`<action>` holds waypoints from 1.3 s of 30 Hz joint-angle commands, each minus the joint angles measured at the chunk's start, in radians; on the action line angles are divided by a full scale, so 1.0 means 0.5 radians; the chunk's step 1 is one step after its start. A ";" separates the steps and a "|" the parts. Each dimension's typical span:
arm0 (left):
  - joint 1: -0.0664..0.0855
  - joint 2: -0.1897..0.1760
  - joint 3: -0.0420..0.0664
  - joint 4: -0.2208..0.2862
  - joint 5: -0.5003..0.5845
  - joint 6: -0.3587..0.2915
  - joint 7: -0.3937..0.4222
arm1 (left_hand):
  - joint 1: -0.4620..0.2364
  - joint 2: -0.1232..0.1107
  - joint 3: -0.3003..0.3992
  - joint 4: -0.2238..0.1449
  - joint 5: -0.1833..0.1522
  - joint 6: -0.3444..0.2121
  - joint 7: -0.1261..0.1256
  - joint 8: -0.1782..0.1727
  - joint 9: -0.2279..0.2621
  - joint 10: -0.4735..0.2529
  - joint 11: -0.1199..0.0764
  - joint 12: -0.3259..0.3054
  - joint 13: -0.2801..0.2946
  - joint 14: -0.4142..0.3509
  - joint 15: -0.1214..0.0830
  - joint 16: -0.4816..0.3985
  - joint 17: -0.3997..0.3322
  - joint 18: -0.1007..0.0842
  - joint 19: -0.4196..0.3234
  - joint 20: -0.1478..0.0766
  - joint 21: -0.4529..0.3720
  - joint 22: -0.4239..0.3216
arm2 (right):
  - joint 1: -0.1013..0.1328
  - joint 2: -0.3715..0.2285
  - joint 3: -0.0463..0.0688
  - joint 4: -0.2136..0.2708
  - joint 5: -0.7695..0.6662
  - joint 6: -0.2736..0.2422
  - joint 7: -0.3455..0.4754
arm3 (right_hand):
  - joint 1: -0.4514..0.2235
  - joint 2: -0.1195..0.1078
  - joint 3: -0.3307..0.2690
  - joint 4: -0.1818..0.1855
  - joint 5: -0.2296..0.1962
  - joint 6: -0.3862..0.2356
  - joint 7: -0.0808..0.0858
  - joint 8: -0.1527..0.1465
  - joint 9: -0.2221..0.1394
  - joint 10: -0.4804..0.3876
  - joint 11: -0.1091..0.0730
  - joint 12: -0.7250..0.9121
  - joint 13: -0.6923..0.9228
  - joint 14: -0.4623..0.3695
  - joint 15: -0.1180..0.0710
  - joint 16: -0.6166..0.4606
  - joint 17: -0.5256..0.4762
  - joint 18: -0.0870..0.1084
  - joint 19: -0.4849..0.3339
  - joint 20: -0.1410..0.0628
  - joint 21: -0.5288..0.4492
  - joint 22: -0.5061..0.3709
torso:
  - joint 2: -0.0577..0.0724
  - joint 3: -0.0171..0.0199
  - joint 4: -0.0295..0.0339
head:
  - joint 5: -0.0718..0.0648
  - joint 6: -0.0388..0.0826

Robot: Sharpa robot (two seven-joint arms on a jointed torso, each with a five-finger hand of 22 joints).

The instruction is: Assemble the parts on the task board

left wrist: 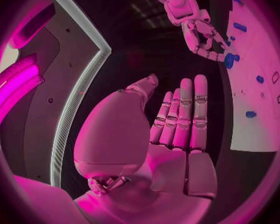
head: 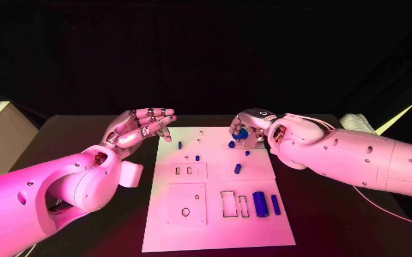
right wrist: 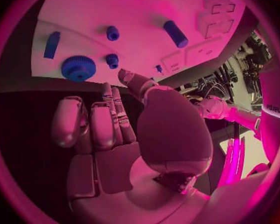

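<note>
The white task board (head: 219, 227) lies mid-table with several small blue parts on it. My left hand (head: 141, 125) hovers palm sideways at the board's far left corner, fingers straight and holding nothing (left wrist: 177, 119). My right hand (head: 250, 126) hangs over the board's far right part, fingers bent, thumb apart (right wrist: 109, 129). A blue gear (head: 241, 133) lies on the board just below its fingertips, and in the right wrist view the gear (right wrist: 77, 68) lies apart from them. A thick blue cylinder (head: 260, 203) and a thin blue bar (head: 275, 204) lie near the front right.
Small blue pegs (head: 180, 145) (head: 231, 144) (head: 238, 168) dot the board's far half. Two raised square blocks (head: 186, 171) (head: 186, 203) and narrow slots (head: 228, 204) sit nearer me. A pale box (head: 11, 132) stands off the table's left, a white object (head: 353, 121) at far right.
</note>
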 commanded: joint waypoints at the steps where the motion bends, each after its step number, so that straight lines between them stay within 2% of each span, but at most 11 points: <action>1: 0.006 -0.002 0.002 0.010 -0.015 0.052 -0.003 | -0.014 -0.001 0.013 -0.003 -0.007 0.002 0.013 0.011 -0.002 0.006 -0.006 0.008 0.002 -0.013 0.004 0.005 0.002 0.025 -0.017 0.002 0.005 0.002 | -0.003 0.010 0.001 -0.009 -0.110 0.055 -0.089 | 0.006 -0.008 -0.004 0.008 0.009 -0.012 -0.005 -0.005 0.004 -0.012 -0.002 0.011 0.003 0.088 0.012 0.024 0.014 -0.038 0.014 0.002 0.017 0.018 | 0.011 -0.0069 0.011 | -0.003 -0.006; 7: 0.012 -0.007 0.003 0.010 -0.015 0.053 -0.008 | -0.018 -0.001 0.015 -0.002 -0.007 0.002 0.013 0.011 -0.002 0.006 -0.005 0.009 0.002 -0.015 0.004 0.010 0.003 0.025 -0.020 0.002 0.011 0.006 | -0.010 0.023 0.000 -0.016 -0.119 0.077 -0.095 | 0.014 0.003 -0.002 0.018 0.017 0.009 -0.009 0.008 0.016 -0.009 -0.004 0.022 0.010 0.088 0.012 0.048 0.030 -0.043 0.021 0.003 0.041 0.052 | 0.020 -0.0106 0.015 | -0.006 -0.011; 9: 0.014 -0.008 0.003 0.009 -0.015 0.052 -0.009 | -0.018 -0.001 0.015 -0.002 -0.007 0.002 0.013 0.011 -0.002 0.006 -0.005 0.009 0.002 -0.015 0.004 0.010 0.003 0.025 -0.020 0.002 0.011 0.006 | -0.012 0.025 0.000 -0.015 -0.120 0.081 -0.094 | 0.016 0.007 0.001 0.022 0.020 0.015 -0.011 0.012 0.020 -0.001 -0.006 0.029 0.013 0.087 0.011 0.056 0.036 -0.046 0.028 0.003 0.056 0.073 | 0.024 -0.0098 0.012 | -0.004 -0.009; 21: 0.019 -0.013 0.003 0.007 -0.015 0.050 -0.018 | -0.022 -0.003 0.019 -0.003 -0.008 -0.004 0.016 0.009 -0.003 -0.001 -0.003 0.006 0.001 -0.020 0.006 0.022 0.006 0.025 -0.029 0.003 0.026 0.016 | -0.022 0.047 0.000 -0.053 -0.094 0.150 -0.107 | 0.000 0.018 0.016 0.053 0.029 0.040 -0.021 0.029 0.039 0.032 -0.015 0.054 0.024 0.090 0.005 0.098 0.069 -0.055 0.045 -0.001 0.101 0.135 | 0.036 -0.0096 0.022 | -0.003 -0.013; 27: 0.020 -0.016 0.003 0.009 -0.015 0.050 -0.020 | -0.022 -0.003 0.019 -0.003 -0.008 -0.004 0.016 0.009 -0.003 -0.001 -0.003 0.006 0.001 -0.020 0.006 0.022 0.006 0.025 -0.029 0.003 0.026 0.016 | -0.025 0.054 0.000 -0.062 -0.102 0.148 -0.114 | 0.000 0.019 0.021 0.057 0.030 0.046 -0.023 0.032 0.043 0.037 -0.017 0.057 0.026 0.089 0.004 0.101 0.068 -0.055 0.044 -0.002 0.103 0.138 | 0.041 -0.0102 0.022 | -0.001 -0.010; 33: 0.021 -0.017 0.003 0.008 -0.015 0.049 -0.022 | -0.023 -0.002 0.020 -0.003 -0.008 -0.005 0.016 0.009 -0.003 -0.003 -0.003 0.006 0.001 -0.020 0.006 0.026 0.006 0.025 -0.031 0.004 0.031 0.019 | -0.026 0.062 0.000 -0.049 -0.105 0.140 -0.111 | -0.002 0.021 0.027 0.064 0.033 0.053 -0.025 0.037 0.049 0.049 -0.020 0.065 0.029 0.090 0.002 0.110 0.075 -0.056 0.047 -0.003 0.111 0.149 | 0.045 -0.0110 0.016 | 0.001 -0.011; 39: 0.023 -0.017 0.003 0.008 -0.015 0.051 -0.025 | -0.023 -0.002 0.020 -0.003 -0.008 -0.005 0.016 0.009 -0.003 -0.003 -0.003 0.006 0.001 -0.020 0.006 0.026 0.006 0.025 -0.031 0.004 0.031 0.019 | -0.027 0.071 0.000 -0.047 -0.106 0.141 -0.110 | -0.008 0.020 0.029 0.071 0.031 0.057 -0.027 0.040 0.053 0.055 -0.022 0.068 0.030 0.090 0.000 0.117 0.080 -0.057 0.049 -0.004 0.117 0.158 | 0.047 -0.0126 0.020 | -0.001 -0.011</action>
